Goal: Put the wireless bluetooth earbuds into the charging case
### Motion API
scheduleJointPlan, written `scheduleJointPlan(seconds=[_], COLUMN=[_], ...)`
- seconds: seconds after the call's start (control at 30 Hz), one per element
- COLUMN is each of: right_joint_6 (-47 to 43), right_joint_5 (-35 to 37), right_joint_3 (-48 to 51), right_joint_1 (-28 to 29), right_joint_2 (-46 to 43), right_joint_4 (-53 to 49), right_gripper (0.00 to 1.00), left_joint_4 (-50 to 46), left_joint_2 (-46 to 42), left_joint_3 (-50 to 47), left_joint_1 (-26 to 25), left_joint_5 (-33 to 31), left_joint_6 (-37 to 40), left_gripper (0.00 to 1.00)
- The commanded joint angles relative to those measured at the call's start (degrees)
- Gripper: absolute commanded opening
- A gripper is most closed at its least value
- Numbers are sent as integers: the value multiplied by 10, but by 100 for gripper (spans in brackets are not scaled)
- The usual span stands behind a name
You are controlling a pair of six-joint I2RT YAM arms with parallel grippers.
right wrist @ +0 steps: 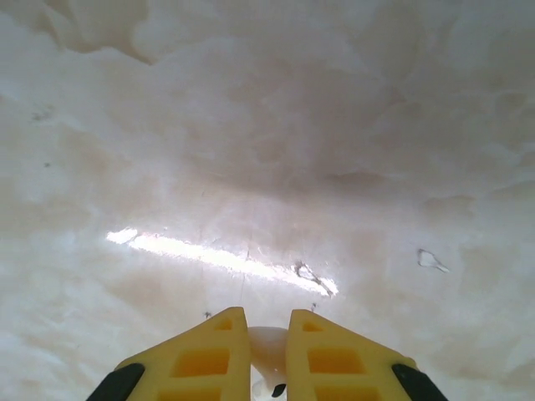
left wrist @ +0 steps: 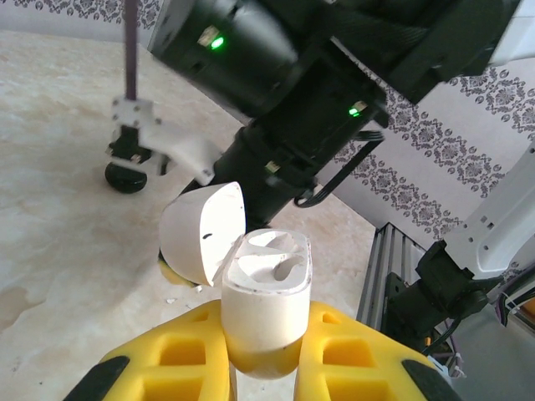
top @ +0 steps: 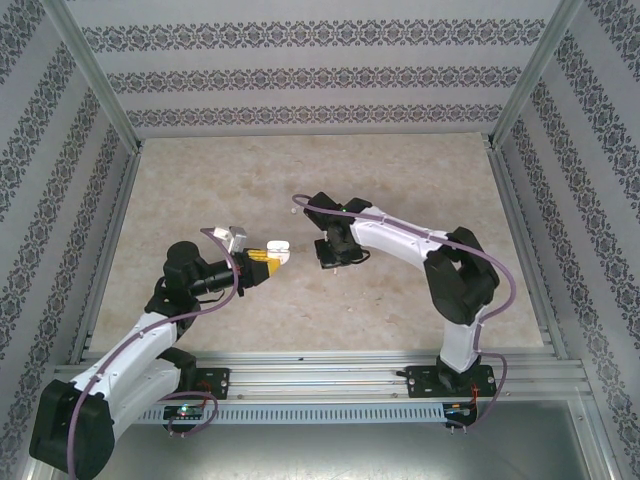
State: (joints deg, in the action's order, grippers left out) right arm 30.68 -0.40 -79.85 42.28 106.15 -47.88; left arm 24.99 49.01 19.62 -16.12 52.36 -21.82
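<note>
Left claw (left wrist: pixel 263 355): clamped on the charging case (left wrist: pixel 266 296), lid (left wrist: pixel 201 230) flipped open, empty sockets (left wrist: pixel 280 267) up for loading.
Right claw (right wrist: pixel 267 330): pinched shut on a white earbud (right wrist: pixel 266 355), I think, low over the table (right wrist: pixel 251 125).

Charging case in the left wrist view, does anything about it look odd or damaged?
Nothing stands out: the white rounded plastic charging case sits clamped in the left pincer, lid hinged open, both earbud sockets empty.
</note>
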Motion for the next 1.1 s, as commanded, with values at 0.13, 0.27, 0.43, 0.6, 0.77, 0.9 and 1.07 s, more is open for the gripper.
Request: scheduleJointPlan(seconds=[0.13,0.27,0.43,0.6,0.77,0.9,1.07], right_joint_6=[18,18,6,-38,-129,-164,-181], right_joint_5=[45,64,104,138,132,93,50], right_joint_3=[17,17,19,32,35,30,34], right_joint_1=[23,39,65,103,150,161,164], right_joint_2=[-101,-143,-210,-287,-321,-313,-302], right_joint_4=[22,27,49,107,174,196,215], right_gripper=[10,10,10,11,10,10,10], left_joint_4=[67,104,147,162,187,228,280], left_joint_2=[4,30,70,102,129,137,136], left_joint_3=[-7,-7,6,27,43,37,26], left_joint_1=[-4,-5,-13,-29,-50,-64,-67], left_joint_5=[18,22,40,50,69,81,87], left_joint_6=[-20,-32,-37,-25,-24,-37,-62], left_gripper=[0,0,0,0,0,0,0])
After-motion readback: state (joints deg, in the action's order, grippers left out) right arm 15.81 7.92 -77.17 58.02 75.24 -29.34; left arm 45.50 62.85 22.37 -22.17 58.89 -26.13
